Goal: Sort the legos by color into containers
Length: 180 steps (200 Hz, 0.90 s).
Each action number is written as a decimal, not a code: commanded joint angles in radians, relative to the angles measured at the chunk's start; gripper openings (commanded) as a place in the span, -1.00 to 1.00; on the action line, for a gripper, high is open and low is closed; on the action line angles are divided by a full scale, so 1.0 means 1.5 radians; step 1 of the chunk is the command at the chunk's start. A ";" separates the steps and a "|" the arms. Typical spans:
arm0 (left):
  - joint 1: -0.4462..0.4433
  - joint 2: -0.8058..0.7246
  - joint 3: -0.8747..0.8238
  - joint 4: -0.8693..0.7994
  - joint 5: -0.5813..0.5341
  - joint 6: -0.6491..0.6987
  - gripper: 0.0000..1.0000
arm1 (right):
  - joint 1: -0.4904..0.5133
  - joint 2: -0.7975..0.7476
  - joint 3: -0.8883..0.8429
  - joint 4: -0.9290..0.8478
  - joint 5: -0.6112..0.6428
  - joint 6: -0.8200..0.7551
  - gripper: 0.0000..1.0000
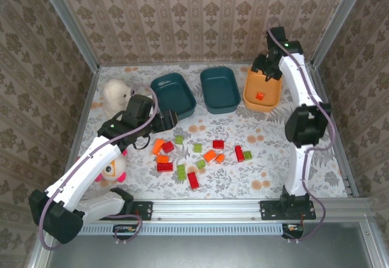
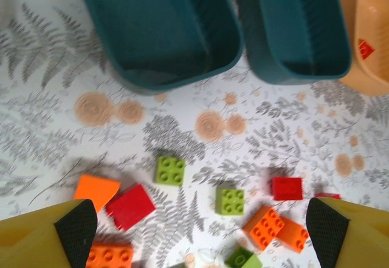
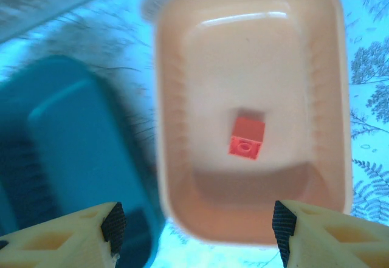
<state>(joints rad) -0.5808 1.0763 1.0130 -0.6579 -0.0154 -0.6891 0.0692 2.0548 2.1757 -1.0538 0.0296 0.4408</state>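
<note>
In the top view, wallpapered walls (image 1: pixel 194 19) close off the flowered table cloth (image 1: pixel 267 158) at the left, right and top of the frame. A metal rail (image 1: pixel 213 210) runs along the bottom edge. The three containers sit in a row near the top wall: a left teal bin (image 1: pixel 173 95), a middle teal bin (image 1: pixel 220 90), and an orange bin (image 1: pixel 252 95) at the upper right, close beside the right arm.

The right gripper (image 1: pixel 267 72) hangs over the orange bin. In its wrist view, the right gripper (image 3: pixel 198 224) has its fingers apart with nothing between them. Below them one red brick (image 3: pixel 247 139) lies on the bin floor, seen from above at (image 1: pixel 259 96). Both teal bins look bare inside.

The loose legos (image 1: pixel 197 155) are scattered mid-frame, and a strip of bare cloth separates them from the bins. There is more bare cloth at the lower right.

The left gripper (image 1: pixel 167 121) is at the left end of the scatter, just below the left teal bin. In its wrist view, the left gripper (image 2: pixel 199 231) is spread wide and holds nothing, with red, orange and green bricks between and ahead of the fingers.

A white plush toy (image 1: pixel 114 95) stands at the upper left by the wall. A second plush (image 1: pixel 110 171) lies under the left arm.
</note>
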 commanded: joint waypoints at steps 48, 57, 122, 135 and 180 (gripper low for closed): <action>-0.022 -0.049 -0.106 -0.213 -0.036 -0.244 0.64 | 0.211 -0.394 -0.493 0.224 -0.055 0.015 0.40; -0.031 -0.051 -0.127 -0.226 -0.032 -0.304 0.63 | 0.238 -0.425 -0.551 0.237 -0.064 0.031 0.41; -0.111 0.044 -0.165 -0.153 -0.024 -0.350 0.72 | 0.368 -0.485 -0.698 0.245 -0.092 0.073 0.40; -0.130 0.078 -0.151 -0.138 -0.027 -0.267 0.85 | 0.372 -0.489 -0.703 0.245 -0.096 0.072 0.40; -0.155 0.166 -0.142 -0.130 0.002 -0.122 1.00 | 0.372 -0.510 -0.708 0.233 -0.092 0.054 0.41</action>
<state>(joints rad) -0.8036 1.2877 0.7826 -0.8524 -0.0269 -1.0145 0.6239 1.3243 1.1248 -0.7055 -0.0952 0.5274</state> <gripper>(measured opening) 0.997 0.707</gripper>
